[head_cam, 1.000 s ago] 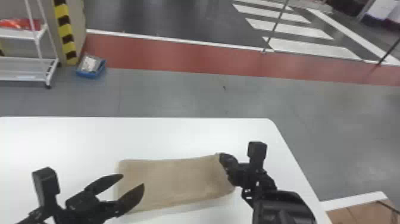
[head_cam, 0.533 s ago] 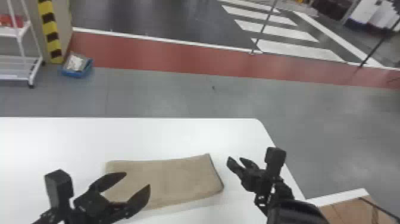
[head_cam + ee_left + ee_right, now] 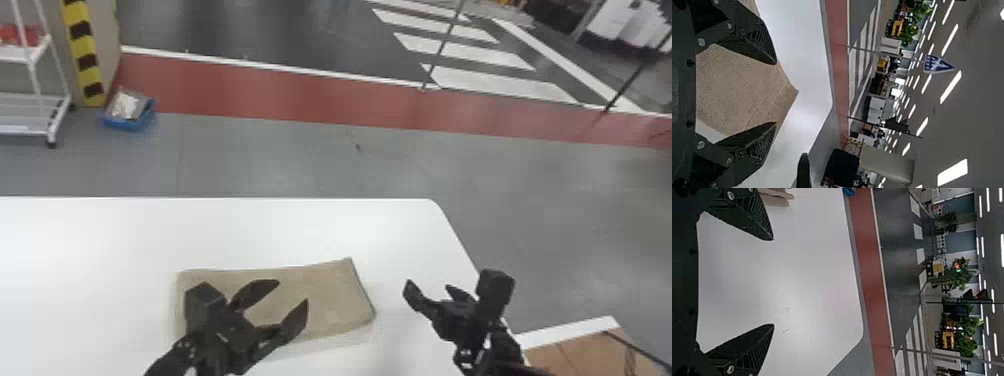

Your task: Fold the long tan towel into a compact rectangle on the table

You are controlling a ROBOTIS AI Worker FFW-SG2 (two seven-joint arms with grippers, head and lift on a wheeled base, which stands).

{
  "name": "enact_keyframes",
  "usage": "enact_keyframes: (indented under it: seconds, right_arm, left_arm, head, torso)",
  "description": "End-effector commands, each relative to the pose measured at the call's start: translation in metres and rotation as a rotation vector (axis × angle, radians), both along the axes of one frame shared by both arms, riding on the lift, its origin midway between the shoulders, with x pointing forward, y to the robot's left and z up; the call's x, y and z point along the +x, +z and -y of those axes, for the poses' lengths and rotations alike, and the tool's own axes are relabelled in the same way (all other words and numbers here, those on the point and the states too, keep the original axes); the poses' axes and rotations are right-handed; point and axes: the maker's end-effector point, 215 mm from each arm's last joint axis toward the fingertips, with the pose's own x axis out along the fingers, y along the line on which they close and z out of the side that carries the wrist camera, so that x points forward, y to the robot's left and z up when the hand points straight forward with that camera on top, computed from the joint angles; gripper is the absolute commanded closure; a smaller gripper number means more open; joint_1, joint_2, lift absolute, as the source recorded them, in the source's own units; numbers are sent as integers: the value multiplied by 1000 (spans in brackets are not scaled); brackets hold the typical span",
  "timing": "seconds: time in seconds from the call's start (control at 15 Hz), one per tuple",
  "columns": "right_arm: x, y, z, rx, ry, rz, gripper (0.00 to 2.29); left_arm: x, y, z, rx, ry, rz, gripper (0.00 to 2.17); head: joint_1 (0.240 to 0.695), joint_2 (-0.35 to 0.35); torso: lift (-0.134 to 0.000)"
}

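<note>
On the white table [image 3: 100, 235], toward its near side: one tan towel [image 3: 325, 300], folded into a flat oblong, longer from left to right than from front to back. Its far right corner comes to a point; its right end slants, with a dark line along it. In my right wrist view, a bit of it shows as stacked layers.

Item, my left gripper [image 3: 291, 292]: over the left and middle part of the towel, jaws spread wide, nothing pinched. My left wrist view has the cloth lying across the gap between the two fingers, a corner pointing out past their tips. Whether they touch it I cannot tell.

Item, my right gripper [image 3: 428, 285]: off the towel's right end, apart from it, near the table's right edge; jaws likewise spread, with bare tabletop between them in its wrist view.

Item, surroundings: grey floor [image 3: 300, 160] past the table; a red band [image 3: 250, 90] across it; white crossing stripes [image 3: 500, 82] farther off. At far left, one white rack [image 3: 20, 55], one yellow-and-black strip [image 3: 82, 45] and one blue tray [image 3: 122, 125] on the floor, holding pale contents. At near right, one brown surface [image 3: 590, 357] with a white border.
</note>
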Motion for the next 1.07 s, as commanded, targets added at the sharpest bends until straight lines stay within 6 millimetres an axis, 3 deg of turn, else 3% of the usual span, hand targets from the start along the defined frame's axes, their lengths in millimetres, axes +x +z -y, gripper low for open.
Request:
enact_keyframes:
  seconds: [0.0, 0.2, 0.53, 1.0]
  right_arm:
    - [1, 1, -1, 15, -4, 10, 90]
    - [-1, -5, -7, 59, -10, 13, 93]
    - [14, 1, -32, 159, 74, 36, 93]
    - [41, -21, -65, 192, 144, -72, 127]
  left_arm:
    - [3, -12, 7, 41, 10, 19, 981]
    - [16, -30, -7, 161, 86, 50, 1774]
    - [6, -83, -20, 325, 62, -79, 1872]
    - [8, -84, -22, 343, 66, -76, 1872]
  head:
    - [695, -350]
    - [695, -350]
    - [695, -350]
    - [695, -350]
  torso:
    - [0]
    - [0]
    - [0]
    - [0]
